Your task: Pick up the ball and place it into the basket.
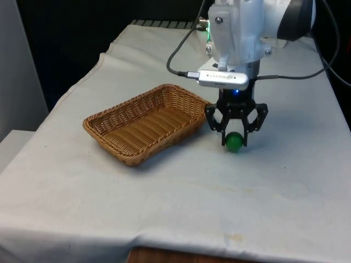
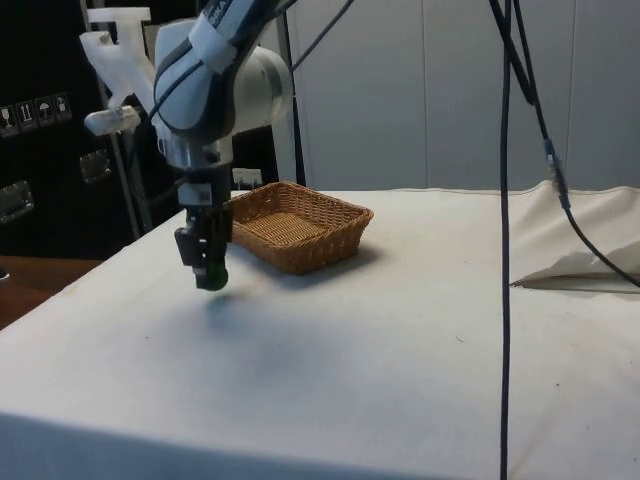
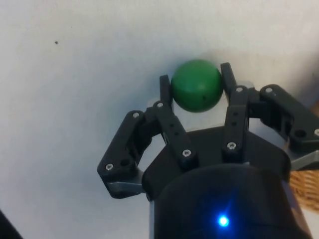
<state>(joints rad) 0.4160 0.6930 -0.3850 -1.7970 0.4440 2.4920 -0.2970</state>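
Observation:
A small green ball [image 1: 235, 142] sits between the black fingers of my gripper [image 1: 235, 141], which is shut on it. In the side view the ball [image 2: 213, 277] hangs a little above the white cloth, with its shadow below it, held by the gripper [image 2: 211, 275]. The wrist view has the ball [image 3: 196, 85] pinched between the two fingertips [image 3: 165, 88]. The brown wicker basket [image 1: 143, 121] stands on the cloth just to the front view's left of the gripper, apart from it, and holds nothing. In the side view the basket [image 2: 296, 226] lies beyond the gripper.
Black cables [image 2: 506, 250] hang down in front of the side view. A cable [image 1: 176, 60] loops off the arm above the basket. The cloth's front edge [image 1: 181, 246] drops off near the front camera.

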